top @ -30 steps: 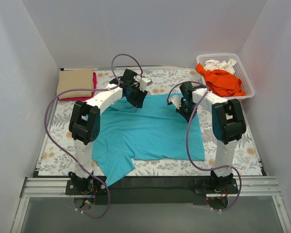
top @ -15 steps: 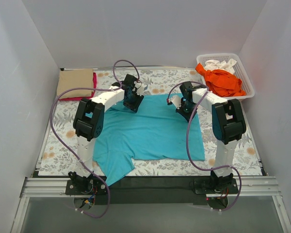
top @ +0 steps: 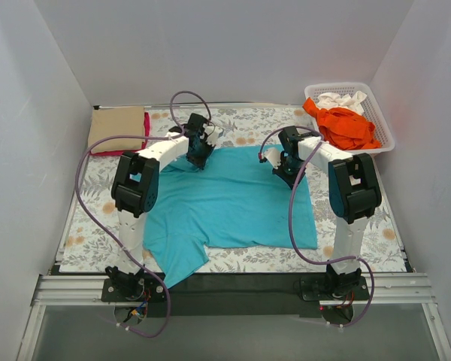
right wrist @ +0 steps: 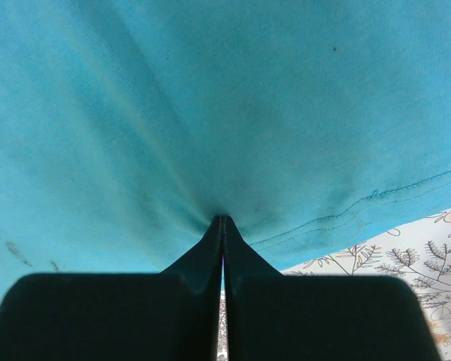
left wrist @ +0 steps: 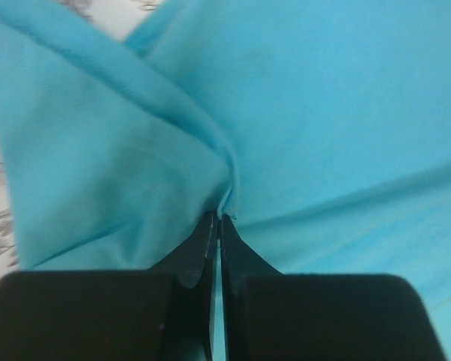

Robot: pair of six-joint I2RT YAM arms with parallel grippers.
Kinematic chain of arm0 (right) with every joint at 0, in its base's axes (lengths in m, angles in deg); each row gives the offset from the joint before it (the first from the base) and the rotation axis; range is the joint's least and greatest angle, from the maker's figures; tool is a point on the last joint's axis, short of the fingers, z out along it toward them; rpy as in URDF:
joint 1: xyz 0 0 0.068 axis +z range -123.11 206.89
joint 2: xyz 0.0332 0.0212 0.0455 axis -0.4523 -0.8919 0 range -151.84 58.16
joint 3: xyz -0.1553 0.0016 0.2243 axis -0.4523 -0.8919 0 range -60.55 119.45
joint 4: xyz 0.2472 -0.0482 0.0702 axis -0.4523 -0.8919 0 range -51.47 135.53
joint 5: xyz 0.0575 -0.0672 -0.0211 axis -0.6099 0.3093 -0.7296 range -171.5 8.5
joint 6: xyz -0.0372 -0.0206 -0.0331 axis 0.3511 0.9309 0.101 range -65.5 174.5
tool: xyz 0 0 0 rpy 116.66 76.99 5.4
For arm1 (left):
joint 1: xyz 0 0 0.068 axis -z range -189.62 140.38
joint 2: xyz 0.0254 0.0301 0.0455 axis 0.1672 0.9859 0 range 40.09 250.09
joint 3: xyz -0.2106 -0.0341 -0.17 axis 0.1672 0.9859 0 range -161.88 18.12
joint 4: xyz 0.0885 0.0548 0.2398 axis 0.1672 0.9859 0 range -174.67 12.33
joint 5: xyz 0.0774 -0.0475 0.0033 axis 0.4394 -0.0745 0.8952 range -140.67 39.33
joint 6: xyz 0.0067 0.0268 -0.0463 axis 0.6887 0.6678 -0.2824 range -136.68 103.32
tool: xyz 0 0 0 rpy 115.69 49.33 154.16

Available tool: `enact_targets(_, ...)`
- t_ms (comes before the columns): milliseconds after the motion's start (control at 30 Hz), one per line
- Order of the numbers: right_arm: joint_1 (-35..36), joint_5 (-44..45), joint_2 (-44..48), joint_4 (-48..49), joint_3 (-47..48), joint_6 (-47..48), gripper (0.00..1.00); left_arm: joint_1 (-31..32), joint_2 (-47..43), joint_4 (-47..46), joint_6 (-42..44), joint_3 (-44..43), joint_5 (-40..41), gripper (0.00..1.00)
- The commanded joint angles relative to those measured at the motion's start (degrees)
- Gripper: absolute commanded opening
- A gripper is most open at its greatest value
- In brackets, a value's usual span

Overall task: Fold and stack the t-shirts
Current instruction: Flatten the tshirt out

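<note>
Wrist views: left pincer (left wrist: 216,219), right pincer (right wrist: 222,220) each clamped on turquoise t-shirt (top: 233,203); top external alone shows basket (top: 385,129).

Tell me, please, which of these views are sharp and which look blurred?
Top external: even light, sharp, no glare. Left wrist: the turquoise t-shirt is soft and out of focus. Right wrist: crisp, with weave and hem stitching clear; the right pincer is a dark silhouette.

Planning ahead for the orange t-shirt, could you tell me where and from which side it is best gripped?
Probably the crumpled high fold at the middle of the orange t-shirt, taken from straight above: it lies heaped in the white lattice basket, whose walls block a sideways approach.
</note>
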Motion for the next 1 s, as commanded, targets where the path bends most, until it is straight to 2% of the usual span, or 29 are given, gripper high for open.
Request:
enact_targets(0,-0.16,-0.61,0.77,-0.41,-0.37,0.44,0.01,-4.32,-2.58,-0.32,3.12,-3.65,2.83,0.00)
enact_targets(200,-0.16,-0.70,0.60,-0.15,-0.46,0.61,0.01,-11.25,1.81,-0.84,7.96,-12.70,4.15,0.00)
enact_targets(533,-0.16,-0.87,0.77,-0.32,-0.46,0.53,0.01,-16.36,10.67,-13.06,12.97,-20.78,7.49,0.00)
enact_targets(833,-0.16,-0.35,1.04,-0.41,-0.73,0.61,0.01,-19.00,16.14,-21.14,16.75,-25.01,8.64,0.00)
enact_targets(967,-0.07,0.27,1.21,-0.32,-0.73,0.97,0.01,-19.88,16.58,-25.27,17.10,-23.79,7.68,0.00)
